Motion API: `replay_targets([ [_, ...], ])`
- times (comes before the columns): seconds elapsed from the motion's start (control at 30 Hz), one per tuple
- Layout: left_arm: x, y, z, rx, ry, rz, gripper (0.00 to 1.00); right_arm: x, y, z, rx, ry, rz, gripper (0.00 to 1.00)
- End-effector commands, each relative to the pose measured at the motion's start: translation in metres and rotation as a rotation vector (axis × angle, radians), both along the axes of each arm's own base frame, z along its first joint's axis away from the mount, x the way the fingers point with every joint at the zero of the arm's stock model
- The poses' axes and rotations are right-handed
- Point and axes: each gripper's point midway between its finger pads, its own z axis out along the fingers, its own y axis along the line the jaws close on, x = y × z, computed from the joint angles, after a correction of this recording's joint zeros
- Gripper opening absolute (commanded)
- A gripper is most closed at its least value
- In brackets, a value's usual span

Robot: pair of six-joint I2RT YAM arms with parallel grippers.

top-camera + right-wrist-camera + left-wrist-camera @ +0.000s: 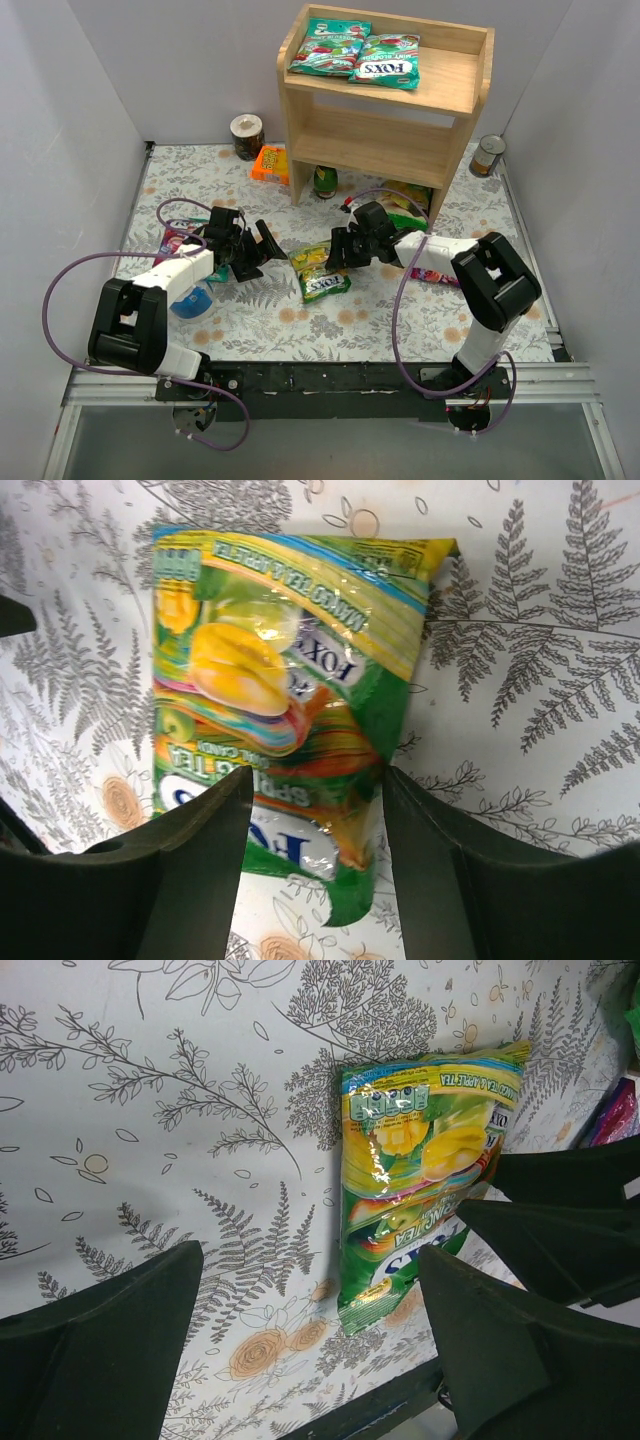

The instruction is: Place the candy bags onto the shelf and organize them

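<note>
Parted fingers of my right gripper (317, 780) straddle the lower end of a yellow-green FOX'S candy bag (290, 660), which lies flat on the floral tablecloth (540, 680); the jaws stand apart and clasp nothing. My left gripper (310, 1255) hangs just beside the same bag, spread wide and empty. Beyond, two teal candy bags (335, 48) lie side by side on the top tier of the wooden shelf (380, 150). One purple-magenta bag (178, 238) waits by my left arm and a second purple-magenta bag (432, 272) by my right, so most of the job looks undone.
</note>
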Motion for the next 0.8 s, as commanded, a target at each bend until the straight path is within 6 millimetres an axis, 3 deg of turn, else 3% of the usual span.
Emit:
replay_targets([
  [0.0, 0.007, -0.002, 0.012, 0.006, -0.051, -0.018, 0.89, 0.000, 0.002, -0.009, -0.009, 0.010, 0.013, 0.62],
  [0.1, 0.008, -0.002, 0.014, 0.004, -0.054, -0.017, 0.90, 0.004, -0.006, -0.011, -0.053, -0.013, -0.007, 0.64],
  [0.23, 0.009, -0.002, 0.013, 0.007, -0.054, -0.018, 0.90, 0.001, 0.001, -0.010, -0.023, -0.006, 0.039, 0.65],
  [0.43, 0.012, -0.003, 0.018, 0.007, -0.067, -0.027, 0.91, -0.003, 0.004, -0.019, -0.016, 0.027, 0.050, 0.38],
  [0.47, 0.013, -0.003, 0.020, 0.008, -0.072, -0.026, 0.91, -0.001, 0.003, -0.012, -0.013, 0.008, 0.044, 0.31],
  [0.5, 0.013, -0.002, 0.020, 0.010, -0.071, -0.026, 0.92, 0.000, 0.001, -0.009, -0.017, -0.005, 0.036, 0.18],
  [0.6, 0.015, -0.002, 0.023, 0.014, -0.077, -0.025, 0.93, 0.008, 0.000, 0.011, -0.015, -0.063, 0.023, 0.01],
  [0.7, 0.015, -0.002, 0.024, 0.014, -0.079, -0.027, 0.93, 0.012, -0.001, 0.035, -0.010, -0.101, 0.016, 0.01],
  [0.77, 0.016, -0.002, 0.025, 0.014, -0.082, -0.026, 0.93, 0.017, 0.002, 0.065, 0.020, -0.173, 0.027, 0.01],
])
